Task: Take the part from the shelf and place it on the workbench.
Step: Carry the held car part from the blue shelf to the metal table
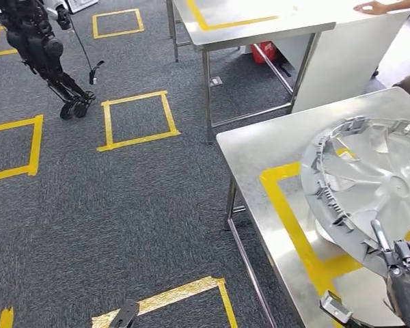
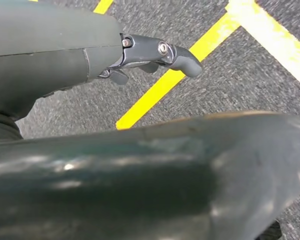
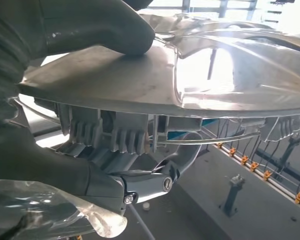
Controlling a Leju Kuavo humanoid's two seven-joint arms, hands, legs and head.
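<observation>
Head view: the right robot hand point(image 1: 405, 277) grips the near rim of the part point(image 1: 367, 181), which extends forward from it over the bench point(image 1: 260, 147).

Right wrist view: thumb above, fingers point(image 3: 156, 180) beneath the rim.

Left wrist view: the left robot hand point(image 2: 156, 52) hangs over carpet, holding nothing, fingers curled.

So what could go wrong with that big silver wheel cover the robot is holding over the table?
1. The right robot hand pinches the wheel cover only at its rim, so the wide part might tip or slip out.
2. The cover hangs tilted over the workbench, so it may land edge-first and slide off the yellow tape square.
3. The thin clips on top of the rim look fragile and could snap if pressed down.
</observation>
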